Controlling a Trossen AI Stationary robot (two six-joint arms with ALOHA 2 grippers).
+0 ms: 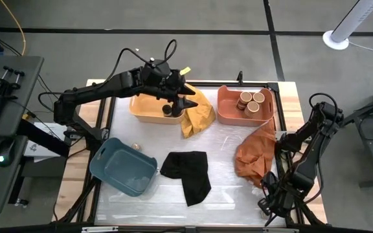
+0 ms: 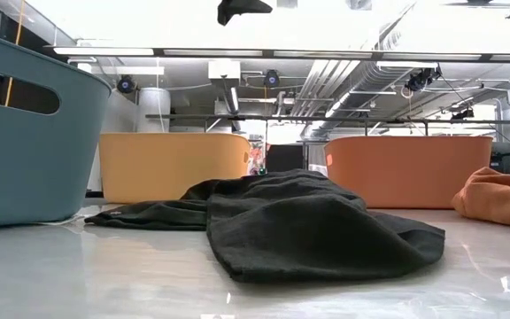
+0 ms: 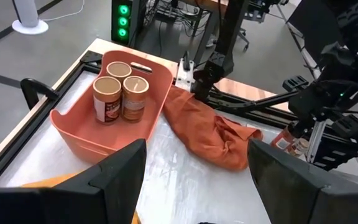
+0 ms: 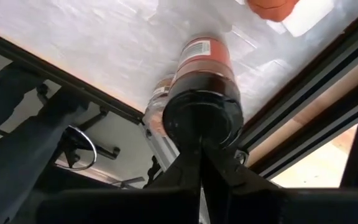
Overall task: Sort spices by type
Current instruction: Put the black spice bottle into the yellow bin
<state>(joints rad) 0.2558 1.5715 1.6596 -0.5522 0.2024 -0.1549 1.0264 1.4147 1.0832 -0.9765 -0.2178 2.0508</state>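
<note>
Grey floor (image 1: pixel 316 19) — black seams, white fan base (image 1: pixel 336 40), keyboard desk (image 1: pixel 5 97).

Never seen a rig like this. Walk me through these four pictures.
It is a robot with two dark arms at a table, each ending in a two-finger pincer. One picture looks straight down, one sits at table height, and two come from cameras on the wrists. On the table lie a yellow tray, a coral tray holding three tan-lidded jars, a blue tray, a yellow cloth, a black cloth and a rust-orange cloth. The left pincer hangs open above the yellow tray, holding nothing. The right pincer is at the table's edge, right at a black-lidded jar; it is not gripping it.
</note>
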